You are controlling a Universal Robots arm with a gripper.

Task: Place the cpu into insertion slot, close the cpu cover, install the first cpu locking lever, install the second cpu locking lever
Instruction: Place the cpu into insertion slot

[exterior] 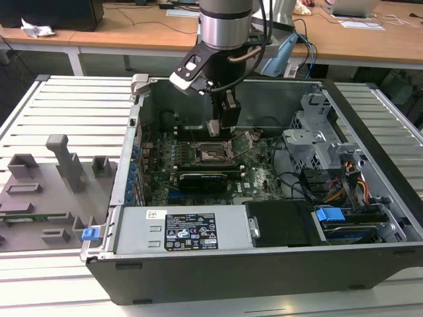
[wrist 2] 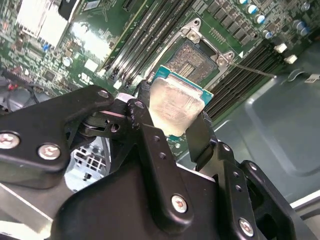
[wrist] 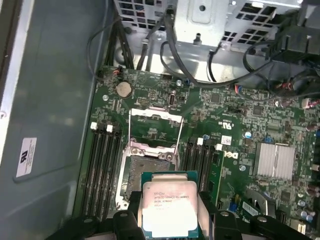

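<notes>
Dull silver cpu [wrist 2: 175, 107], green-edged, square: the gripper [wrist 2: 172, 114] pinches it by two sides, jaws narrowed onto it, hanging just at twelve o'clock of the insertion slot [exterior: 212, 153] in the exterior view.

Black pincer [wrist: 170, 215] clamps cpu [wrist: 169, 205] by two opp. edges, silver printed top facing cam. It hides part of insertion slot [wrist: 142, 170]; rest of slot's dark centre bare. Just beyond slot, cpu cover [wrist: 156, 113] flipped open, green board [wrist: 225, 100] showing thru its cut-out. Black mem slots [wrist: 102, 170] flank slot; coin cell [wrist: 123, 89] near cover.
</notes>
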